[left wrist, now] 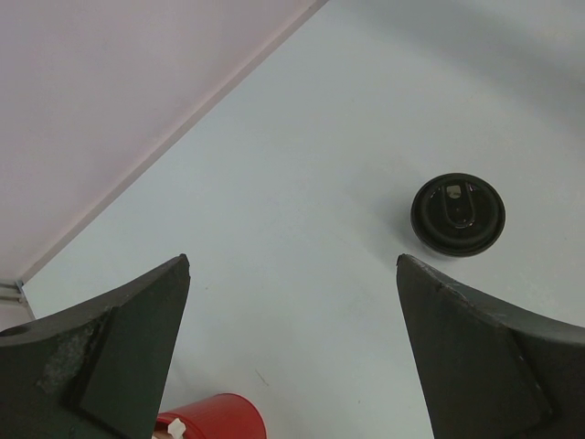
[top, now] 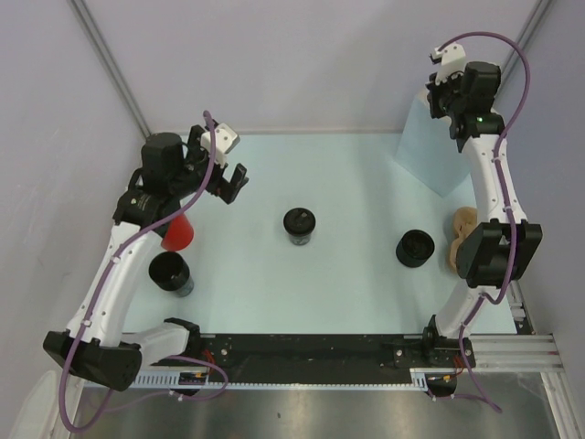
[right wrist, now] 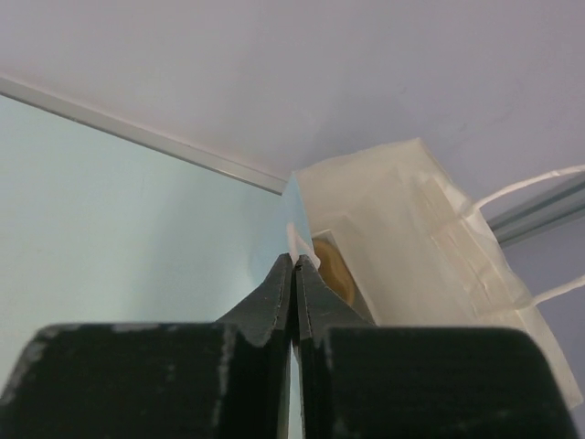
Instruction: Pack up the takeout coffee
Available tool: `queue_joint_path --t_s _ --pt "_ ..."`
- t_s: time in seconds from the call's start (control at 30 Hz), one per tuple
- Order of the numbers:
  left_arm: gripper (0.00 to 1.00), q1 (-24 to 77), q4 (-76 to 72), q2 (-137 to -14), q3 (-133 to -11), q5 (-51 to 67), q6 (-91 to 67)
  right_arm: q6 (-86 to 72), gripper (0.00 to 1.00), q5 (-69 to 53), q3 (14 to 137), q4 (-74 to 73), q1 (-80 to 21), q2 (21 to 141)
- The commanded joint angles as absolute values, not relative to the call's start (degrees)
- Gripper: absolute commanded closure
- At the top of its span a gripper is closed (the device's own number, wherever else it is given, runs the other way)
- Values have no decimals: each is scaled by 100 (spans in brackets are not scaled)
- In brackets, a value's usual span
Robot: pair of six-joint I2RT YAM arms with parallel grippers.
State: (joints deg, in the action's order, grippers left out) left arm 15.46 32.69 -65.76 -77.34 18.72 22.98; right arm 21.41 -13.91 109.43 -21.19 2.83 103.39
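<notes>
Takeout coffee (top: 299, 224) stood untouched while the right gripper (right wrist: 294, 261) pinched the paper bag (right wrist: 402, 238) rim, so the wide-spread left gripper (left wrist: 292, 265) probably had to grasp it next.

You will find on the table (top: 274, 165) the takeout coffee (top: 299, 224), with a red cup (top: 178, 233) and left black cup (top: 171, 273) left of it, and a right black cup (top: 415, 248), pulp carrier (top: 462, 233) and paper bag (top: 437, 151) right of it.
</notes>
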Motion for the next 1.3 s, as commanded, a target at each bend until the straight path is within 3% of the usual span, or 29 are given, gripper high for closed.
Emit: queue_joint_path --t_s 0.0,0.6,1.27 --pt "1 1547 3146 -6565 -7752 2030 2250 2276 100 -1187 11083 -1987 71 10134" --pt "1 1547 3111 -6521 -7664 2057 2259 2338 100 -747 12102 -2302 -1037 10872" --pt "0 1547 3085 -6574 -7673 1986 2241 2487 100 -1274 12832 -3093 -2619 11259"
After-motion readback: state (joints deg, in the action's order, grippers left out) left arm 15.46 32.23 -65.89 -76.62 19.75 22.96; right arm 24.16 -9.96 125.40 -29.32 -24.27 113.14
